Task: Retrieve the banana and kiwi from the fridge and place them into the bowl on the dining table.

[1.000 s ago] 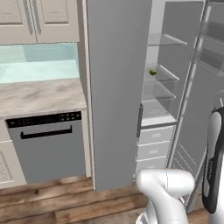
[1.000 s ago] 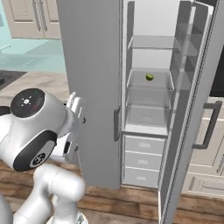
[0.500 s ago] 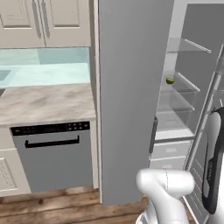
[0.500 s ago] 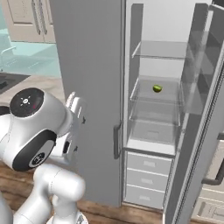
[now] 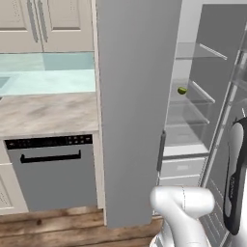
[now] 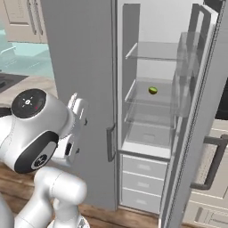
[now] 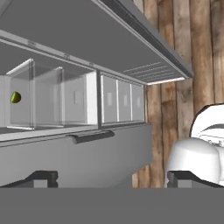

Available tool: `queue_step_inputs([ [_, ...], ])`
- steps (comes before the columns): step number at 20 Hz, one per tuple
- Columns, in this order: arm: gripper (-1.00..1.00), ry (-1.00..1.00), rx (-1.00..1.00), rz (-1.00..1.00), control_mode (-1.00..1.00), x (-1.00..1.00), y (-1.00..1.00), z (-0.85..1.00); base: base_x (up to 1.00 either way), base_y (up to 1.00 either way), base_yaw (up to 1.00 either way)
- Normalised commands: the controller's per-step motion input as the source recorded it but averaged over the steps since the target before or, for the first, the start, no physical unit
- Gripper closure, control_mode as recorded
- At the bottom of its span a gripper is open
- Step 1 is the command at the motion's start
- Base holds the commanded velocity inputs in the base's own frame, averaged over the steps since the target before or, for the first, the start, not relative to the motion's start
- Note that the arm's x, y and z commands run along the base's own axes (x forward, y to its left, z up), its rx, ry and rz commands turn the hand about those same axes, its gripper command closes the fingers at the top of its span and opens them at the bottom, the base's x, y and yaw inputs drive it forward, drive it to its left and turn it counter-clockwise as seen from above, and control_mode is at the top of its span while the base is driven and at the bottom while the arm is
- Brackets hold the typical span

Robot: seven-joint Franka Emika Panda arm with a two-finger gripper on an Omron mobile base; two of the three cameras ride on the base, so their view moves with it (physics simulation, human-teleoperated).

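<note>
Two-finger dark-tipped gripper [image 7: 111, 177]: jaws wide apart, holding nothing, well short of the tall grey open fridge [image 6: 84, 80]. Small round yellow-green kiwi [image 6: 152, 90]: on the fridge's middle glass shelf. Advice: clear the door edges, approach level.

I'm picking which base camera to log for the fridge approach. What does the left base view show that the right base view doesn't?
Left base view alone: a grey dishwasher under a marbled counter. Right base view alone: the white drawers in full and the right door's dark bar handle. Both share the open fridge with the kiwi on a glass shelf.
</note>
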Motion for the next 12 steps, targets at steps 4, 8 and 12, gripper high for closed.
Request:
queue_step_inputs([
  [4, -1.0, 0.0, 0.0, 0.0, 1.0, 0.0, 0.0, 0.0, 0.05, -0.3, 0.0],
  [8, -1.0, 0.0, 0.0, 0.0, 1.0, 0.0, 0.0, 0.0, 0.51, 0.0, 0.0],
  [12, -1.0, 0.0, 0.0, 0.0, 1.0, 0.0, 0.0, 0.0, 0.31, -0.05, 0.0],
])
